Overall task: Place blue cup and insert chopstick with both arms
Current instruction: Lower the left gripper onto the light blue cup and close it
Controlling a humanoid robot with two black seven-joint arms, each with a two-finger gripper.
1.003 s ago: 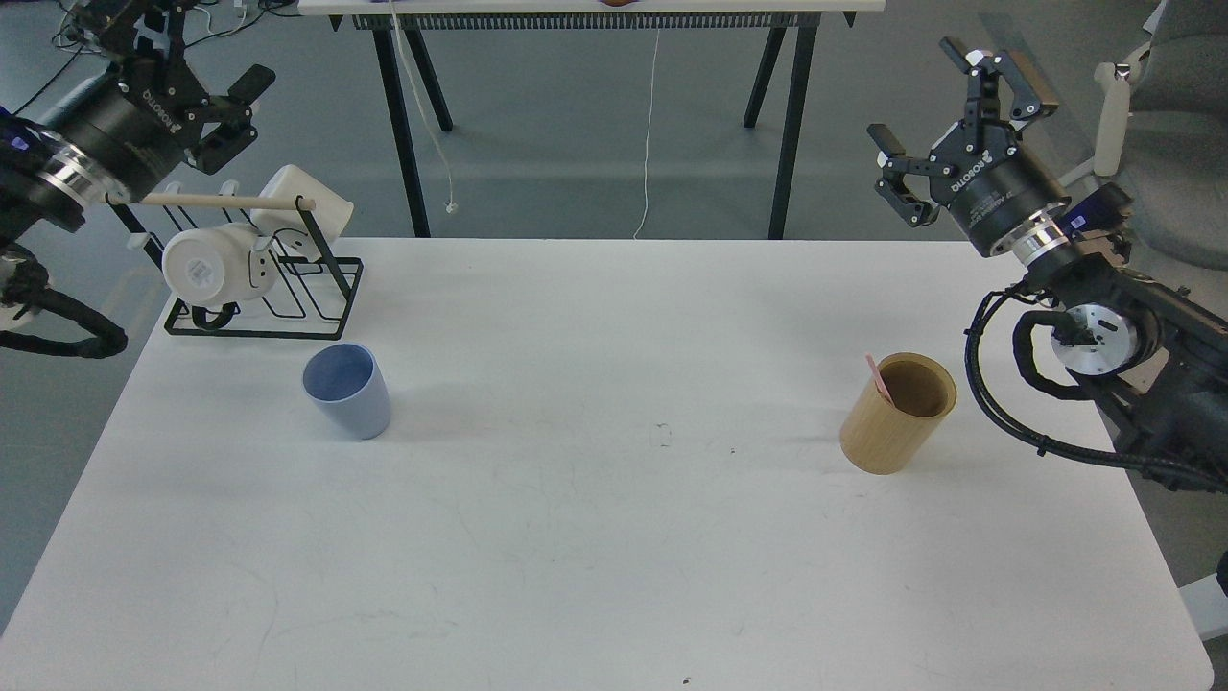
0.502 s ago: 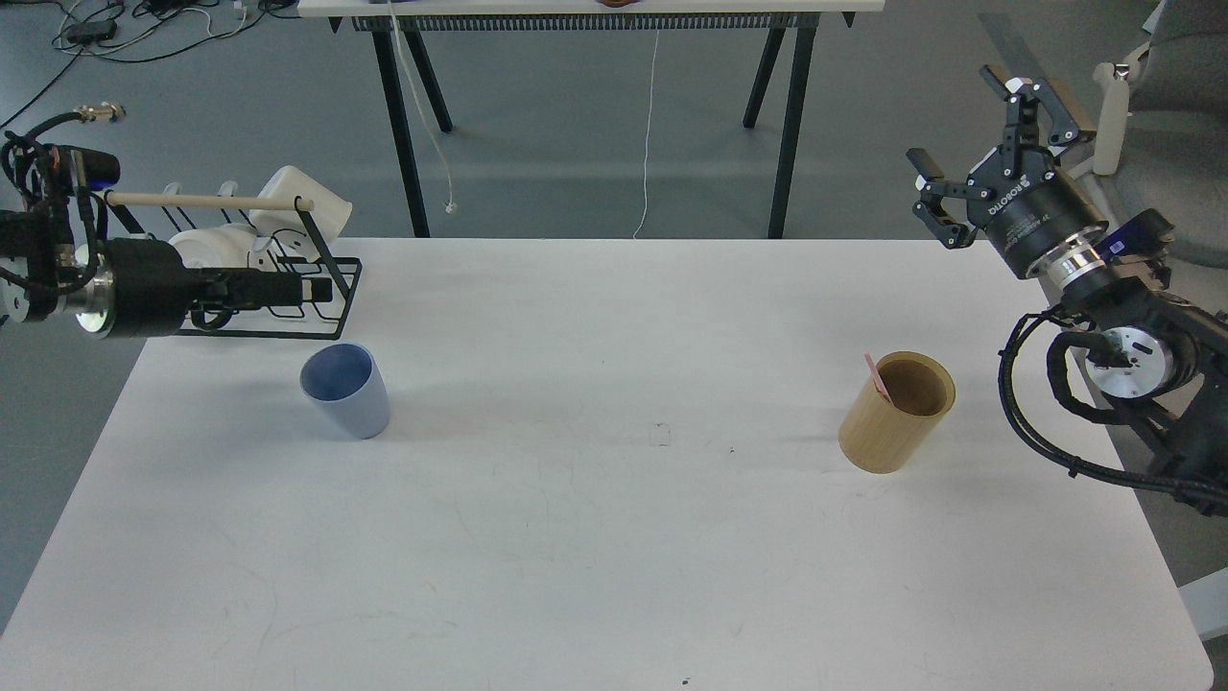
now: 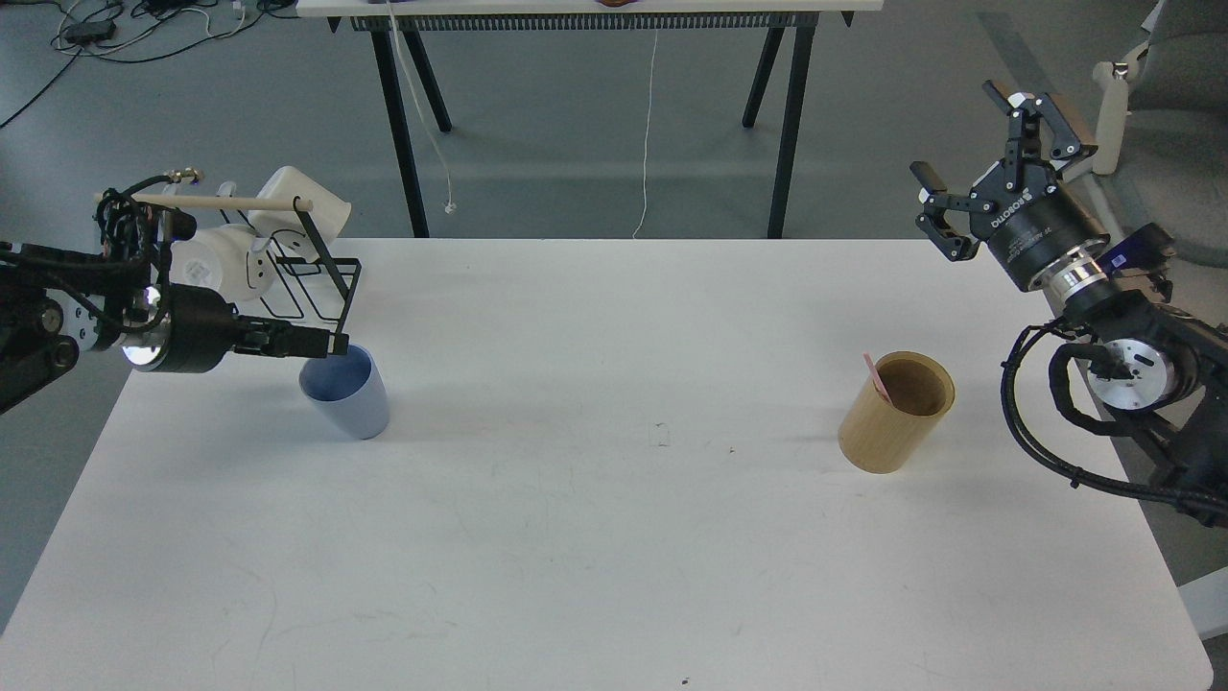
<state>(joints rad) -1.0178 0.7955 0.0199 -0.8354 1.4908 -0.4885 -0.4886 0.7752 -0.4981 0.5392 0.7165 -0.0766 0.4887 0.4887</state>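
Blue cup [image 3: 345,392] is seen upright at centre left of the frame, on the white table [image 3: 614,537], just below the black wire rack [image 3: 317,278] that carries the white mugs [image 3: 206,271] and a pale dowel [image 3: 216,202].

The left gripper [image 3: 321,343] is reached in from the left edge, tilted steeply downward, its tip at the cup's rim. It is viewed side-on and dark, so whether its fingers are apart or together cannot be told — nor can contact with the cup be confirmed.

The chopstick [image 3: 876,377] is found at centre right, its pinkish end leaning on the near-left rim of the tan cylinder [image 3: 897,413], most of its length hidden inside. The right gripper [image 3: 983,158] is held high at the upper right, well apart from the cylinder, its fingers plainly spread and nothing held.

The step in hand is judged to be the approach to the cup; neither the placing nor the inserting is done yet. Next, the cup wall would need to be taken between the left fingers before any lift. A glancing push at the rim could tip this light tumbler. The thin stick will call for a fine pinch from above.
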